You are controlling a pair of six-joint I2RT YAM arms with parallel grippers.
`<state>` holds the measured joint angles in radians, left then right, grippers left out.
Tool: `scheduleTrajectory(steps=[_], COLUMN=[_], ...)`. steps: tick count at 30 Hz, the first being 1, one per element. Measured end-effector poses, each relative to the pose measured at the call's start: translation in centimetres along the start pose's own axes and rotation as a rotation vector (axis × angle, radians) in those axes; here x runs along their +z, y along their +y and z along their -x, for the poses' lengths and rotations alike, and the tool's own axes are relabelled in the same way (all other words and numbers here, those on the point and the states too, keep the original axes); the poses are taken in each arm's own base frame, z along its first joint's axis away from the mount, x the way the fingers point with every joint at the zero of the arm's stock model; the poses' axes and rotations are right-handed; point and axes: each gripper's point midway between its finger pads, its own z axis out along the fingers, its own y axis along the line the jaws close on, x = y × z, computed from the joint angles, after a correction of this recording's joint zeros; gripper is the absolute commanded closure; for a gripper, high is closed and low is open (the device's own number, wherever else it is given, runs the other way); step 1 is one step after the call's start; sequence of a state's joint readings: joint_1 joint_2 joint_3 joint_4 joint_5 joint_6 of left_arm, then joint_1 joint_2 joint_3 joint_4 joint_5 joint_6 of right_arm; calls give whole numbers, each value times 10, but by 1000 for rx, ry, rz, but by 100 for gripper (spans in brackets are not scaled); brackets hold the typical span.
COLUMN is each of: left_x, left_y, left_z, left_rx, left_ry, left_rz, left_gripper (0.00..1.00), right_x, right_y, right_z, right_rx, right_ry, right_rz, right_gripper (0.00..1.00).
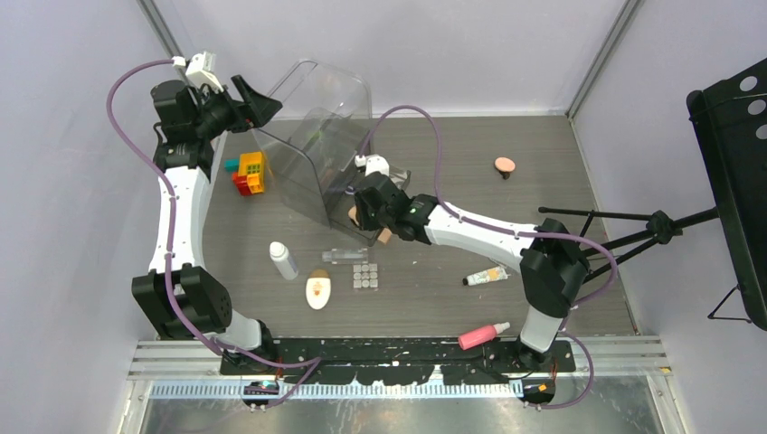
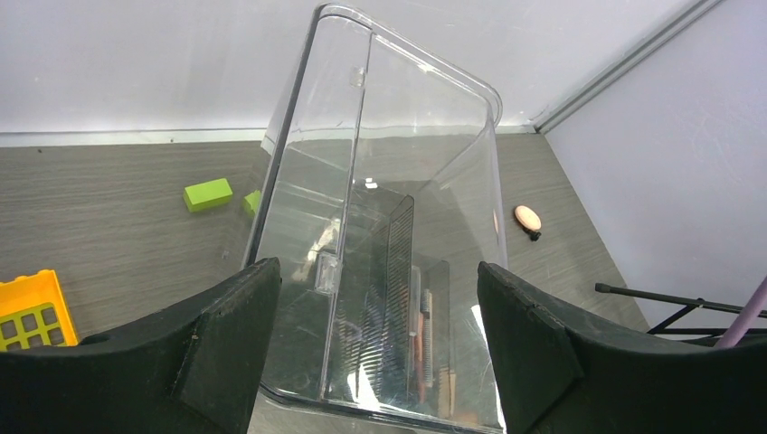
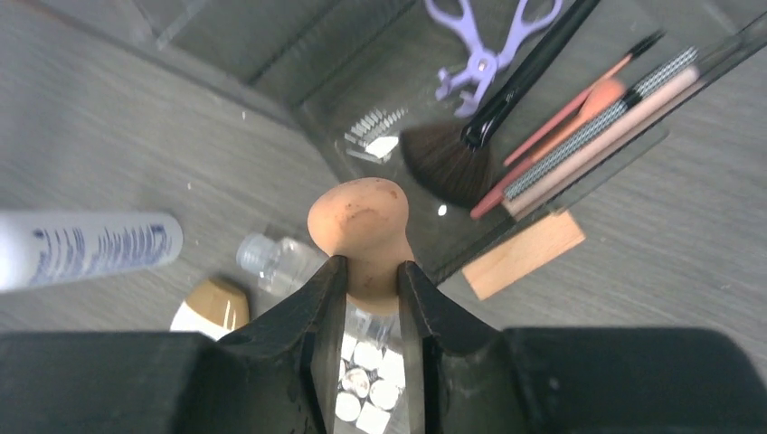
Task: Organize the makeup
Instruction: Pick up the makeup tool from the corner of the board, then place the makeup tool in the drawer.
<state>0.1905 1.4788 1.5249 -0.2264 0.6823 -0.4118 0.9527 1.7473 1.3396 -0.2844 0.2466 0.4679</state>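
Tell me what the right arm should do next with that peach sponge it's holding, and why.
Probably ease the right pincer a little forward over the clear case, then open it. The peach sponge is clamped between its fingers right at the case's near edge, and the compartment just ahead holds the black brush and other tools, so it looks like the sponge's place.

The right hand (image 1: pixel 356 218) grips a peach sponge (image 1: pixel 352 213) at the clear case's (image 1: pixel 312 136) five o'clock corner.
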Motion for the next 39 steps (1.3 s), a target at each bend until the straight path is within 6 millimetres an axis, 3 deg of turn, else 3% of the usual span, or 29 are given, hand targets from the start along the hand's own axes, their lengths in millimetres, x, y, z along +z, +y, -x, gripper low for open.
scheduleTrajectory(steps=[7, 12, 19, 24, 31, 39], left_x=[0, 0, -1, -1, -1, -1], left_y=[1, 1, 3, 3, 3, 3], left_z=[0, 1, 1, 1, 1, 1], left_rx=[2, 1, -5, -5, -6, -5], left_ry=[-3, -4, -6, -6, -6, -7], left_rz=[0, 0, -1, -2, -2, -3], left_gripper=[18, 18, 18, 18, 18, 18], right_x=[15, 26, 25, 11, -13, -64], right_y=[-5, -19, -32, -57, -95, -134], right_z=[34, 34, 32, 23, 32, 52], right_rx=[25, 21, 15, 35, 113, 175], right_ry=[-86, -90, -98, -94, -151, -236], right_rz=[-70, -134, -186, -237, -331, -403], right_gripper=[49, 47, 47, 48, 47, 48])
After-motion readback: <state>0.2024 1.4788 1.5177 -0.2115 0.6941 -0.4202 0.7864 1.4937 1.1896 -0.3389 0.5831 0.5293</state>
